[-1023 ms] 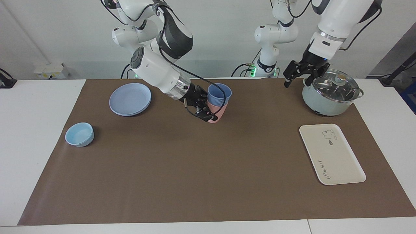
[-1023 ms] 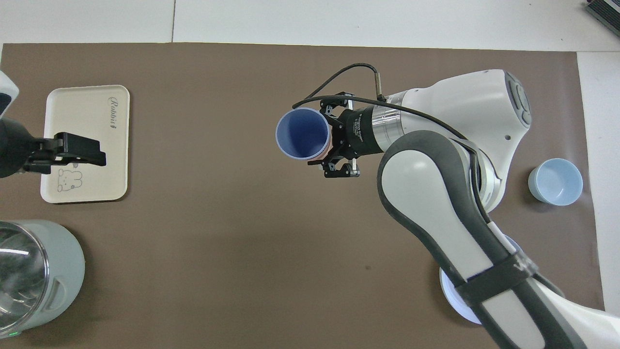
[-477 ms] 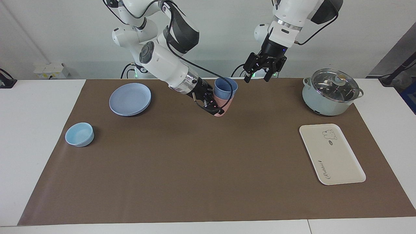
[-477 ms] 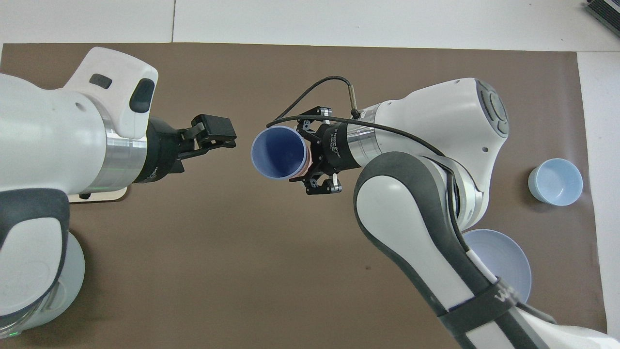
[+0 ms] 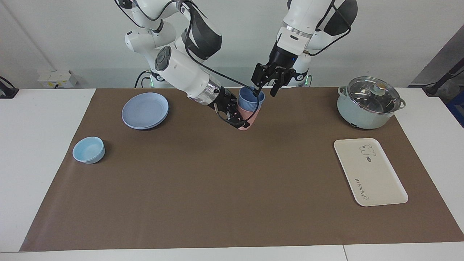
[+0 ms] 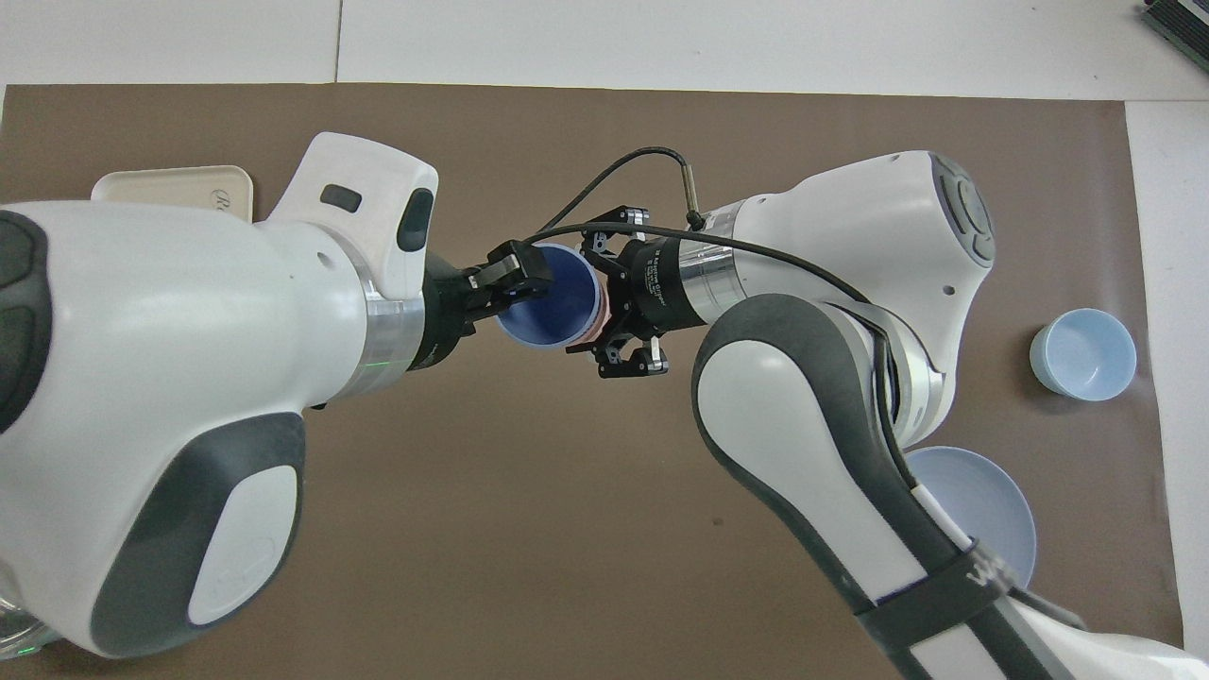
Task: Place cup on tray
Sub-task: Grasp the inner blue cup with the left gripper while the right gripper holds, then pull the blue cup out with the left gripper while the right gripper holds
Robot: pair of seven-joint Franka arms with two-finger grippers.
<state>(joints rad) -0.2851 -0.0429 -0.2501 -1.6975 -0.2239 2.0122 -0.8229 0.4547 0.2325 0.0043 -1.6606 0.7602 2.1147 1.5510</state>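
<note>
The periwinkle-blue cup (image 5: 250,100) sits nested inside a salmon-pink tumbler (image 5: 252,117). My right gripper (image 5: 240,120) is shut on the pink tumbler and holds both tilted above the brown mat, its open mouth turned toward the left arm. The cup's mouth shows in the overhead view (image 6: 557,304), with the right gripper (image 6: 609,297) beside it. My left gripper (image 5: 265,88) is open at the cup's rim, one finger (image 6: 517,280) over the rim. The cream-white tray (image 5: 369,172) lies flat at the left arm's end; in the overhead view only its corner (image 6: 170,179) shows.
A pale-green pot with glass lid (image 5: 369,103) stands nearer to the robots than the tray. A round blue plate (image 5: 145,110) and a light-blue low bowl (image 5: 88,149) lie at the right arm's end. The bowl (image 6: 1084,354) and plate (image 6: 982,501) also show overhead.
My left gripper has swung from over the tray to the cup's rim. My right gripper has lifted the nested tumblers slightly and shifted them toward the left arm.
</note>
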